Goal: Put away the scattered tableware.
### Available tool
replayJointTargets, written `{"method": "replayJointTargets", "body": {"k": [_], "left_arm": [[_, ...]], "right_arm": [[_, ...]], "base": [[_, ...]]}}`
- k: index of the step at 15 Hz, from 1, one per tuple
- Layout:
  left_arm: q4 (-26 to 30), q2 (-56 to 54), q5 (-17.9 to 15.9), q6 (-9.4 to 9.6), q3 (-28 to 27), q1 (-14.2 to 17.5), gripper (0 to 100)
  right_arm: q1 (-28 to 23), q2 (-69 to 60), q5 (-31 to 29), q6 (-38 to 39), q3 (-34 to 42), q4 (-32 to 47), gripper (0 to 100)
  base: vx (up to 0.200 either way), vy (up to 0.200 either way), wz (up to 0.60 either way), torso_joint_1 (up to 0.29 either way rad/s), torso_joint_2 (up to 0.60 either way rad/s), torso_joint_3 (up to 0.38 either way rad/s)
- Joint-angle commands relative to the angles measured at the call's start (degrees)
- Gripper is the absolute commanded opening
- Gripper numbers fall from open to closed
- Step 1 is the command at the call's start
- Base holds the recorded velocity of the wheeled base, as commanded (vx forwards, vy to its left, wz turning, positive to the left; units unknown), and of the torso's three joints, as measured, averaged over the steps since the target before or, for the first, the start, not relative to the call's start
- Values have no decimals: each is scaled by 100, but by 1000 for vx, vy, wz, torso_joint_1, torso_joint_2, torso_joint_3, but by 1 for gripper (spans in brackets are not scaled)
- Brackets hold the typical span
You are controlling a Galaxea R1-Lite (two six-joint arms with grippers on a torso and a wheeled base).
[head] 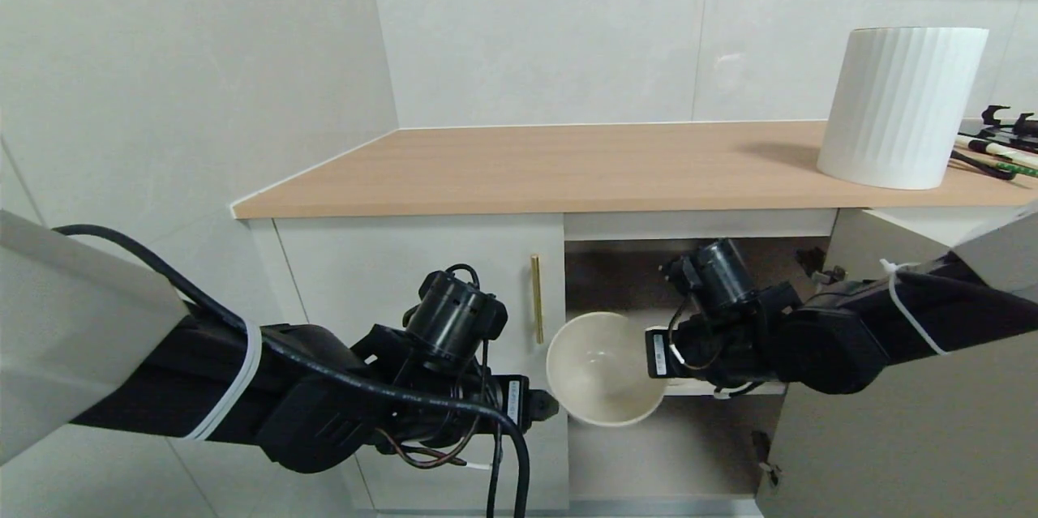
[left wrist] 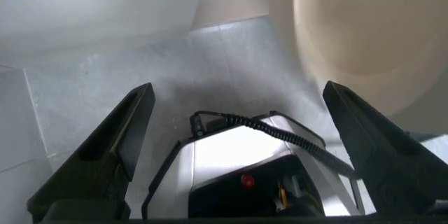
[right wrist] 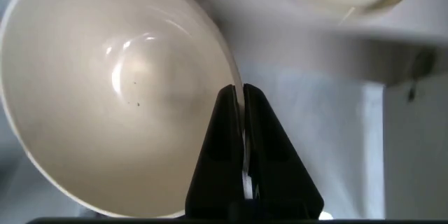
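Cupboard [head: 624,275] opening lies just behind the bowl [head: 604,372]. The right gripper [head: 658,356] has its jaws clamped on the rim; the left gripper [head: 547,406] has its jaws apart, empty.

the left gripper [left wrist: 238,89] has its two black fingers [left wrist: 105,147] spread wide, with nothing between them. a blurred cream curve, probably the outer side of the bowl [left wrist: 357,28], sits close to one fingertip. pale grey tiles [left wrist: 77,84] lie beyond.
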Motion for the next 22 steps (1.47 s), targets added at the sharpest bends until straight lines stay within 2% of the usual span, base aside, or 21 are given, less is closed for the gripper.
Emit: {"method": "replayJointTargets", "body": {"k": [1,3,5,8,16,20,22], "left_arm": [[-6,-5,2,-3,2,16,100],[-6,-5,2,-3,2,16,100],[-6,-5,2,-3,2,16,100],[-6,-14,2,-3,2,16,100],[-6,-14,81,-12,2,16,100],[-15,-14,116,-29,2,16,100],[-23,-14,116,-161,-16,25,100]], "right_arm": [[-539,742,-103,17,76,-632,0],[-776,1111,-261,17,128,-1362,0],[-891,1410,-305,-1,111,-1766,0],[-1128,1718,-604,17,-267,-1766,0],[-1603,2183,-621,87,-918,-1687,0],[-1778,2386,-674,87,-1252,-1406,0],[-1778,2394,-674,87,-1269,-1379,0]], "base": [[0,0,0,0,0,0],[0,0,0,0,0,0],[0,0,0,0,0,0],[0,0,0,0,0,0],[0,0,0,0,0,0],[0,0,0,0,0,0],[0,0,0,0,0,0]]}}
